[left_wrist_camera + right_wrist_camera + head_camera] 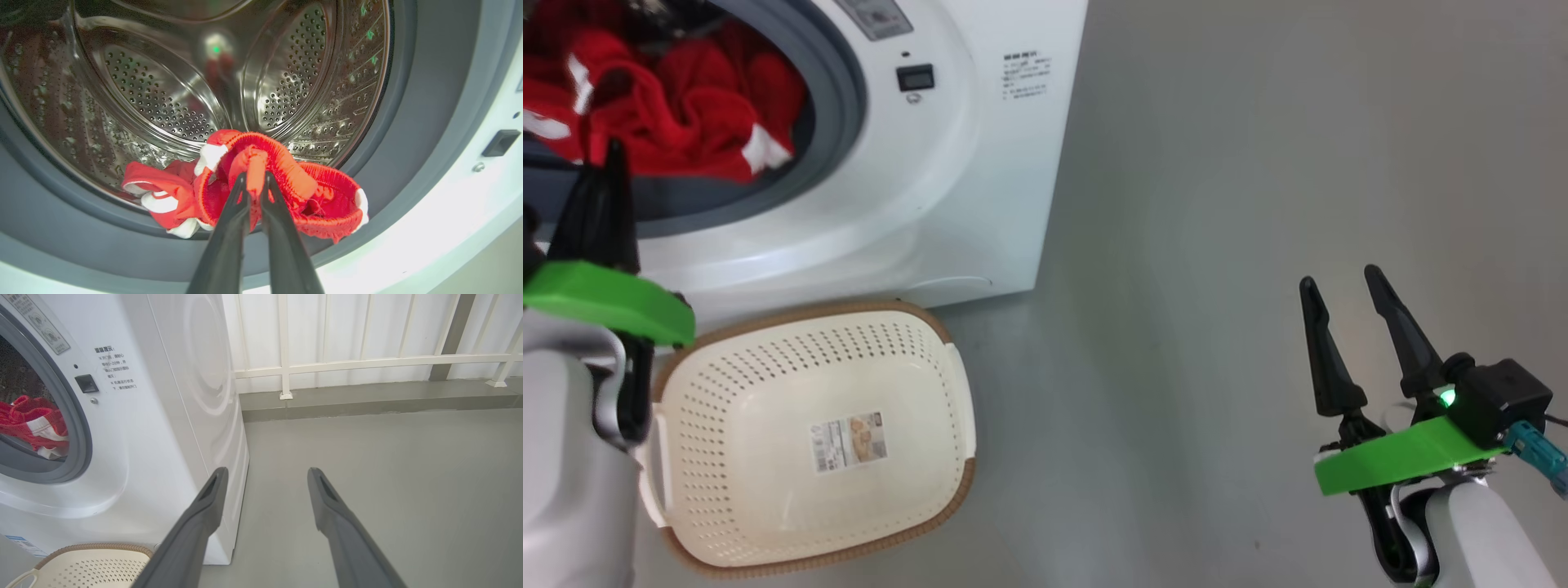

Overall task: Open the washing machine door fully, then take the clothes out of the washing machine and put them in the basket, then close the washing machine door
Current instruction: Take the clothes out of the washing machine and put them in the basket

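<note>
Printed text (1027, 76) on the washing machine (996, 204) (tiny, blurred), unreadable.

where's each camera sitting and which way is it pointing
Head view: on the head, looking down at the big white front-loading washing machine, soft red-and-white clothes and cream perforated plastic basket; left gripper and right gripper show.
Left wrist view: on the left wrist, facing into the steel drum; its fingers pinch the clothes.
Right wrist view: on the right wrist, facing grey floor and white railing; its fingers stand open.
Shared: head and right wrist views both show the basket.
</note>
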